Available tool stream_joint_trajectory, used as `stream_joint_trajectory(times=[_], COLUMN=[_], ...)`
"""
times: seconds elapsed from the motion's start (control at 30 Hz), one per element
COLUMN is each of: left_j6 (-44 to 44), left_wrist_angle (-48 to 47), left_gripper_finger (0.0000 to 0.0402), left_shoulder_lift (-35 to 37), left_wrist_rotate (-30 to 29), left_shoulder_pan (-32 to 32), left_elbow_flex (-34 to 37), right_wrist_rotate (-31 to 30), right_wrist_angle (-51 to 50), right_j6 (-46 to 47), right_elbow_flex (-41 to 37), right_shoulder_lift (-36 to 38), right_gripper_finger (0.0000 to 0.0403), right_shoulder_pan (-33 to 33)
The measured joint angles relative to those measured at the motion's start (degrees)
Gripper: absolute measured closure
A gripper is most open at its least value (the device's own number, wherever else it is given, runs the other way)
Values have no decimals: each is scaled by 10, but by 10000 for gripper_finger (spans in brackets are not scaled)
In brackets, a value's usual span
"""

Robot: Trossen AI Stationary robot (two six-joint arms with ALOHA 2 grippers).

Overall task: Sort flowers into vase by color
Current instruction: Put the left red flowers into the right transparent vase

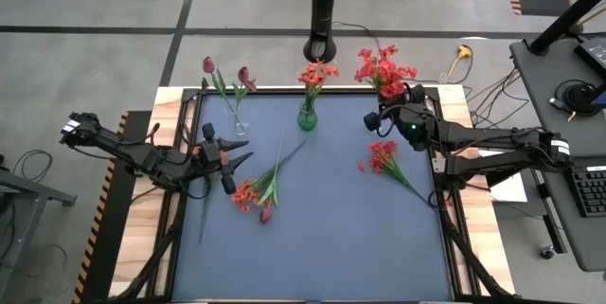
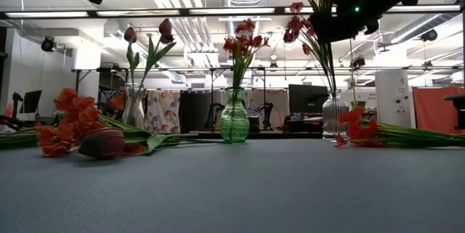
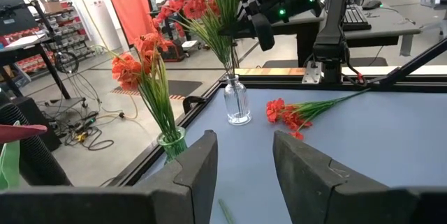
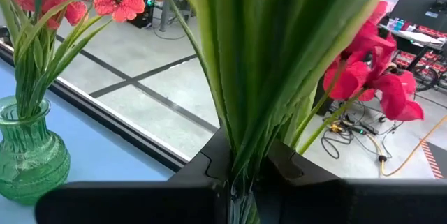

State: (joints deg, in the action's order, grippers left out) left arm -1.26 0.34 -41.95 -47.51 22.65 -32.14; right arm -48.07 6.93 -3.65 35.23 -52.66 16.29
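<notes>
Blue-grey table mat on wooden bench, workshop behind. Left gripper high over mat by loose orange-red flowers, fingers apart, empty. Right gripper above clear ribbed vase, fingers clamped on red flower stems. Green vase holds orange-red blooms; clear vase holds maroon tulips. Red spray lies on mat.

**What the views leave out**

In the right wrist view the green stems fill the picture and run off its top edge, hiding the clear vase below the jaws (only a sliver of glass shows). The green vase is cut by the left edge. In the low view the right gripper is cropped at the top. From above, the clear vase lies under that gripper.
</notes>
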Motion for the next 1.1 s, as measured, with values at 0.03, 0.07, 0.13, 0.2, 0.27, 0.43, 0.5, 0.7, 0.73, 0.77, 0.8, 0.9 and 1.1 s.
stream_joint_trajectory(times=[0.03,0.07,0.13,0.2,0.27,0.43,0.5,0.7,0.73,0.77,0.8,0.9,1.1], left_j6=[0,0,0,0,0,0,0,0,0,0,0,0,0], left_wrist_angle=[0,0,0,0,0,0,0,0,0,0,0,0,0], left_gripper_finger=[278,278,278,278,278,278,278,278,278,278,278,278,278], left_shoulder_lift=[0,0,0,0,0,0,0,0,0,0,0,0,0], left_wrist_rotate=[0,0,0,0,0,0,0,0,0,0,0,0,0], left_shoulder_pan=[0,0,0,0,0,0,0,0,0,0,0,0,0], left_elbow_flex=[0,0,0,0,0,0,0,0,0,0,0,0,0], right_wrist_rotate=[0,0,0,0,0,0,0,0,0,0,0,0,0], right_wrist_angle=[0,0,0,1,2,2,2,2,2,2,3,3,7], right_j6=[0,0,1,1,1,1,1,1,1,1,1,0,1], right_elbow_flex=[-1,-2,-3,-4,-5,-5,-5,-5,-5,-5,-6,-9,-13], right_shoulder_lift=[0,0,0,0,0,0,0,0,0,0,0,0,0], right_gripper_finger=[374,374,374,374,374,374,374,374,374,374,374,374,374], right_shoulder_pan=[0,0,0,0,0,0,0,0,0,0,0,0,0])
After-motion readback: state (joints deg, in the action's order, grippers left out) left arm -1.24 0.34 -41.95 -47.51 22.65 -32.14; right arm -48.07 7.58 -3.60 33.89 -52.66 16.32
